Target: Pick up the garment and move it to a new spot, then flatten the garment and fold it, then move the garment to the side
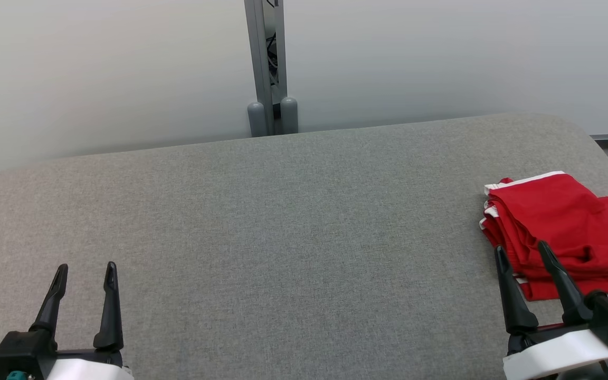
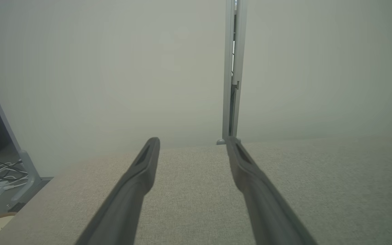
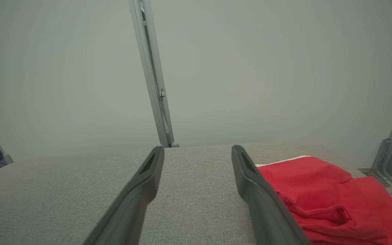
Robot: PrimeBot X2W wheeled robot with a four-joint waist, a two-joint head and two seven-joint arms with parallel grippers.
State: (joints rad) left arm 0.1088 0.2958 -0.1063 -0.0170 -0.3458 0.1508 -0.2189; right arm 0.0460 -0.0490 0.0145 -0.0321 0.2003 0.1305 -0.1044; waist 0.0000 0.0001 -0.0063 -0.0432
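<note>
Garment (image 1: 568, 232), red with white trim, loosely folded on rounded grey woven worktop (image 1: 283, 237).
Left pincer (image 1: 86, 265) and right pincer (image 1: 521, 246) spread, empty; slim dark fingers.

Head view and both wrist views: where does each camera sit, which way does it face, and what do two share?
Head view: on the head, facing down at the table; left gripper and right gripper show, open.
Left wrist view: left wrist, along its fingers toward the wall.
Right wrist view: right wrist, along its fingers, garment beside them.
Shared: head and right wrist views show the garment.
</note>
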